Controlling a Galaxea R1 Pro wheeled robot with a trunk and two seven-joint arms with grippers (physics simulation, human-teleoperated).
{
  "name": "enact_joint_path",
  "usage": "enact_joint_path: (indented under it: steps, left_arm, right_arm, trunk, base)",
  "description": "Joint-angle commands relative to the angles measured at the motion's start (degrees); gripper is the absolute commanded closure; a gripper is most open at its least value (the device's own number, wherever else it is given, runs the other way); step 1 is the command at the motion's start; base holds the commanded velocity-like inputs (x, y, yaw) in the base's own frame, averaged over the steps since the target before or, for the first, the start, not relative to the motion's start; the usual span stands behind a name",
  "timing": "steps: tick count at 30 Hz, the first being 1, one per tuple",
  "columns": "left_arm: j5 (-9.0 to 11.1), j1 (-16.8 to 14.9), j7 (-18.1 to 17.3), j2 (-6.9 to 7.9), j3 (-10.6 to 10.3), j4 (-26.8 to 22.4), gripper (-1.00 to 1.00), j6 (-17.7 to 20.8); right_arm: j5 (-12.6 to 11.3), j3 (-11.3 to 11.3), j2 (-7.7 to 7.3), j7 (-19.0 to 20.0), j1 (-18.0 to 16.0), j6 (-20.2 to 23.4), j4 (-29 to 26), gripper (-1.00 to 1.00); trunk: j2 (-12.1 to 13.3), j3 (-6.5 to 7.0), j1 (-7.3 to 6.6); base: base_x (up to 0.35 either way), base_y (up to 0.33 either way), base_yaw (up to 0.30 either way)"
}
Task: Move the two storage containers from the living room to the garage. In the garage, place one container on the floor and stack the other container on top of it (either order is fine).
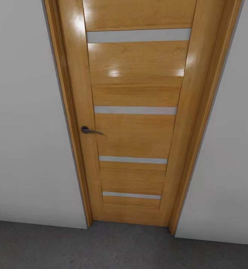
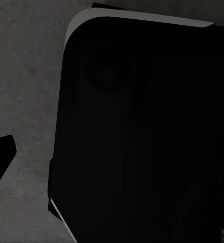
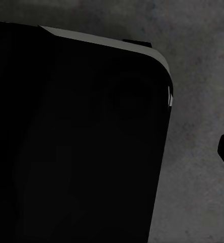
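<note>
Floor (image 1: 120, 250), lower frame: dark concrete; closed wooden door (image 1: 135, 112) straight ahead, centre. Containers unplaced; gripper states indeterminable.

I face a closed wooden door (image 1: 133, 112) with frosted strips and a dark handle (image 1: 87, 130), between pale grey walls (image 1: 27, 112), above mottled concrete floor (image 1: 101, 248).

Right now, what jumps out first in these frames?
A closed wooden door with four frosted horizontal strips stands dead ahead in the head view, its dark lever handle on the left edge. Pale grey walls flank it, above a dark grey concrete floor. Both wrist views look down past a big black body onto that mottled concrete.
</note>
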Motion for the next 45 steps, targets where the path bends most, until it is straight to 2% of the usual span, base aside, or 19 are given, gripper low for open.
enact_joint_path:
  steps: [1,18,33,45]
  left_arm:
    - [0.4,0.0,0.0,-0.01,0.0,0.0,-1.0,-0.1]
    - [0.4,0.0,0.0,0.05,0.0,0.0,-1.0,-0.1]
    - [0.3,0.0,0.0,0.17,-0.1,0.0,-1.0,-0.1]
    - [0.3,0.0,0.0,0.05,-0.1,0.0,-1.0,-0.1]
  right_arm:
    - [0.4,0.0,0.0,0.0,0.0,-0.1,0.0,-1.0]
    - [0.3,0.0,-0.18,0.1,0.0,-0.1,0.0,-1.0]
    - [0.6,0.0,-0.42,0.1,0.0,0.1,0.0,-1.0]
    - [0.5,-0.2,-0.48,0.0,0.0,0.2,0.0,-1.0]
  trunk:
    - [0.0,-0.05,0.0]
    - [0.0,-0.05,0.0]
    - [0.0,-0.05,0.0]
    - [0.0,-0.05,0.0]
  base:
    - [0.0,0.0,0.0]
    - [0.001,0.0,0.0]
    - [0.265,0.0,0.0]
    - [0.036,0.0,0.0]
